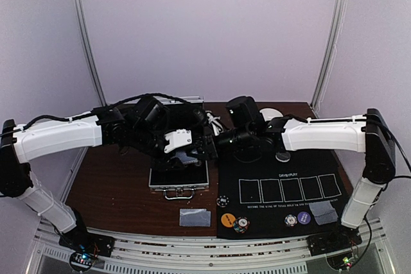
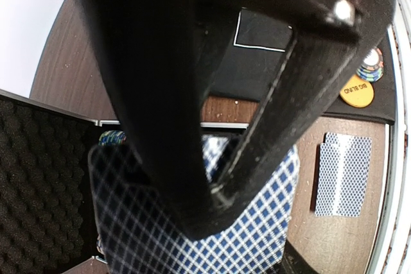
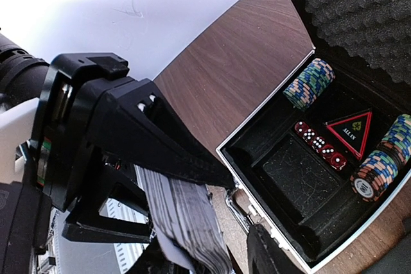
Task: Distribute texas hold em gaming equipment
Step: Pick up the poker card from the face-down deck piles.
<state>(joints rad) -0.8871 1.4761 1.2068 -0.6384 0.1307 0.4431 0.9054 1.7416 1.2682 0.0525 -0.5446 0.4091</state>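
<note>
My left gripper (image 1: 192, 152) hangs over the open case, shut on a deck of blue-checked playing cards (image 2: 276, 222). In the right wrist view the deck (image 3: 186, 216) shows edge-on under the left gripper's black fingers (image 3: 160, 139). My right gripper (image 3: 209, 258) stands round the deck's lower end, jaws narrowed, a gap showing on the right finger's side. From above, the right gripper (image 1: 215, 142) meets the left one over the case. Dealt cards (image 1: 194, 217) lie on the table and more cards (image 1: 324, 212) on the mat. An orange disc (image 1: 227, 219), a purple disc (image 1: 304, 217) and chip stacks (image 1: 241, 225) sit along the mat's near edge.
The silver case (image 3: 257, 120) lies open beneath both grippers, holding chip stacks (image 3: 309, 83), red dice (image 3: 321, 144) and a triangular marker (image 3: 350, 129). A black mat (image 1: 282, 166) with card outlines covers the right half. A white bowl (image 1: 271, 114) stands behind the right arm.
</note>
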